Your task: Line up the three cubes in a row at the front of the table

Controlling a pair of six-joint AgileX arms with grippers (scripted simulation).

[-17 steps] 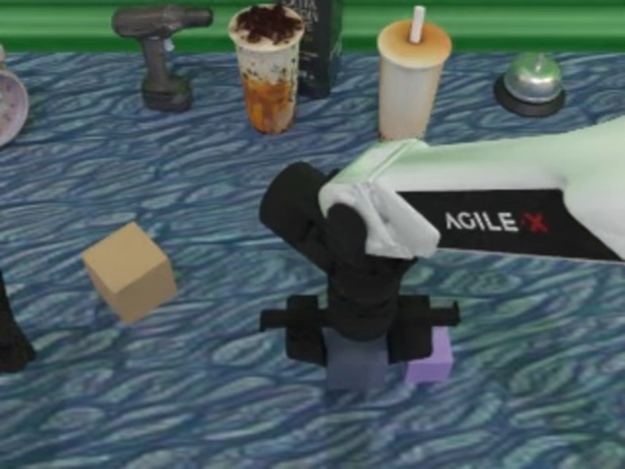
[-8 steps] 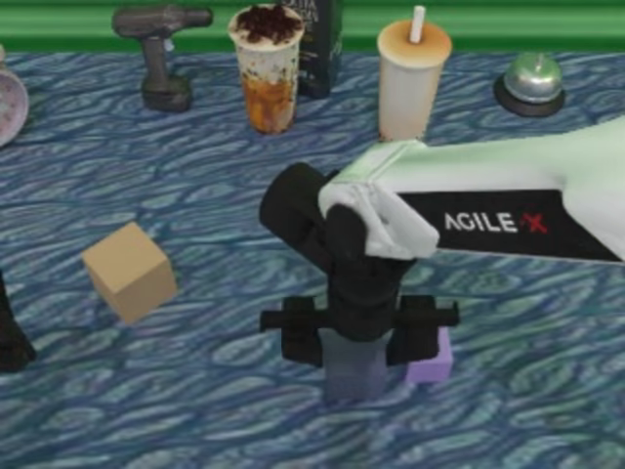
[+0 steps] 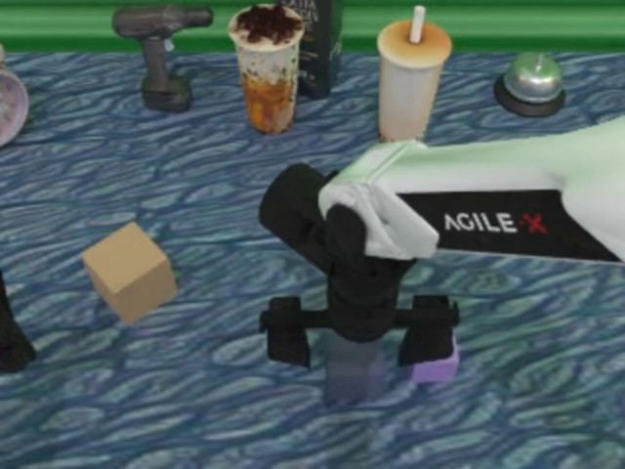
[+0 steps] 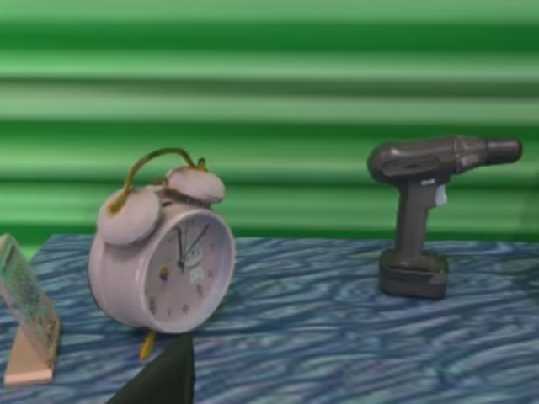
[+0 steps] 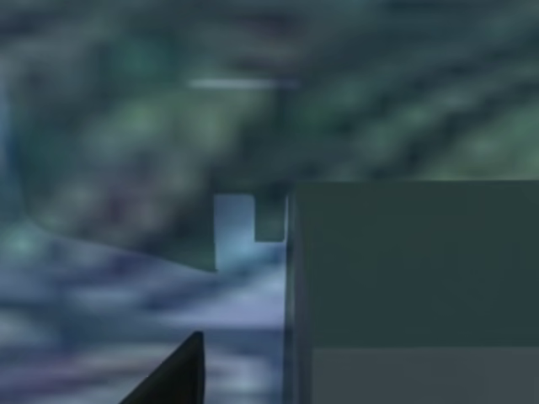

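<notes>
My right gripper (image 3: 356,344) stands open at the front of the table (image 3: 195,195), its black fingers (image 3: 289,342) spread to either side of the dark slate cube (image 3: 354,379). The cube rests on the table and touches neither finger. It fills one side of the right wrist view (image 5: 413,286), next to one dark fingertip (image 5: 177,374). The small light-purple cube (image 3: 438,365) sits just right of the slate one, partly under the right-hand finger. The larger tan cube (image 3: 129,271) lies apart at mid-left, turned at an angle. My left arm (image 3: 8,337) is parked at the left edge.
Along the back stand a drill (image 3: 161,49), an iced drink cup (image 3: 266,68), a dark carton (image 3: 320,39), a cup with a straw (image 3: 413,78) and a bell (image 3: 530,83). A pink alarm clock (image 4: 160,265) is at the far left.
The right gripper's fingers have spread apart and let go of the slate cube, which now sits on the table beside the purple one. The tan cube and the left arm have not moved.
</notes>
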